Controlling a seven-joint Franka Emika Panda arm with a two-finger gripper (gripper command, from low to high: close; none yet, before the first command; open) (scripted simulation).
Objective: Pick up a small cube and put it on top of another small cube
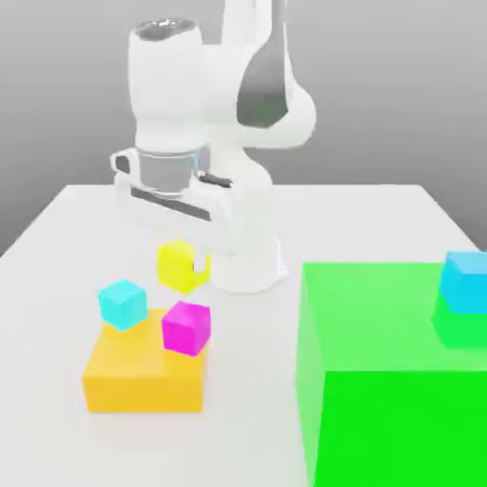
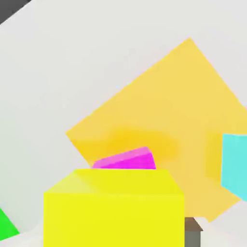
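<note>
Cyan cube (image 1: 123,303), magenta cube (image 1: 185,327) (orange-yellow block (image 1: 143,377))

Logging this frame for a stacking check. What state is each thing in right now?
Yellow cube: off the table, at the gripper, not stacked.
Magenta cube: on the orange block.
Cyan cube: on the orange block.
Blue cube: on the big green block.
Big green block: on the table.

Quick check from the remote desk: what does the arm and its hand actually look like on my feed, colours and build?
The arm is glossy white with rounded, bulbous links, a dark grey panel on one joint and a grey cap on top. The hand is a white block with a dark slot along its face. One dark grey fingertip shows in the hand view.
</note>
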